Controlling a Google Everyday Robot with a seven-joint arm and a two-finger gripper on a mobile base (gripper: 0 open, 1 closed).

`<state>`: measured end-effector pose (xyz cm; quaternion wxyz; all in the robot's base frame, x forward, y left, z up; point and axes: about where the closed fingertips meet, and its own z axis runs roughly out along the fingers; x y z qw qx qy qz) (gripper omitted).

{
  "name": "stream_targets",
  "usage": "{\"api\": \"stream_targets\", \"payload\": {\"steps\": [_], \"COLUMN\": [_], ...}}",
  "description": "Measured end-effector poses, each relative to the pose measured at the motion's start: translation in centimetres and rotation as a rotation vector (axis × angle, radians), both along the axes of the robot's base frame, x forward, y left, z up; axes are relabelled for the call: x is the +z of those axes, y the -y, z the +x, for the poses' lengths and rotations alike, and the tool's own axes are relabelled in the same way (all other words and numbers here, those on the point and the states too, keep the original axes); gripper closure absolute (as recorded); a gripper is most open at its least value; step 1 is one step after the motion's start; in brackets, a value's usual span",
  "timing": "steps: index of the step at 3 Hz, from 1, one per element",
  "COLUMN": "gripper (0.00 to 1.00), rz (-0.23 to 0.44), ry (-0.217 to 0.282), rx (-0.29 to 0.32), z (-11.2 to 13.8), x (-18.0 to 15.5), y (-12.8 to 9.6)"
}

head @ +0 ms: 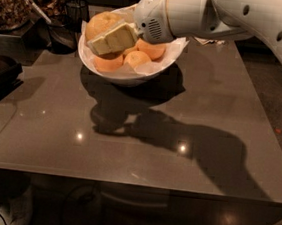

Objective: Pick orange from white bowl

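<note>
Gripper (103,36) sits over the rear-left part of the white bowl (130,78), reaching in from the right, with its white wrist housing above the bowl's middle.

You see the orange (101,20) at the bowl's back-left edge, riding higher than the four smaller oranges (136,59) that lie low in the white paper lining (175,49). Its top stands clear above the rim.

Jaws: the near finger (113,39) lies flat across the front lower face of the orange, touching it and slanting down to the left. The far finger is hidden behind the fruit. The orange therefore lies between the jaws, which are closed about as far as its width allows, and you can read this as a grasp on the orange.

Orientation: the orange reads as round, so no long axis can be given. Neither the stem end nor the navel shows, so which way it points cannot be told.

The bowl stands at the back of the dark table (180,118), left of centre. The arm's shadow falls across the tabletop in front of it.
</note>
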<state>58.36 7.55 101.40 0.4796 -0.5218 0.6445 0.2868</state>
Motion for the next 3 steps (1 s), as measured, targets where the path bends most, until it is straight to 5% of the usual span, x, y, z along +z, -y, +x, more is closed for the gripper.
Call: {"api": "stream_targets", "payload": {"steps": [2,3], "gripper": [1.00,1.00], "rz": [0.027,0.020], "ry": [-0.014,-0.018], "rx": [-0.165,-0.181], "z": [-8.4,-8.7], "x": [0.1,-0.2], "y": [1.3,1.8]}}
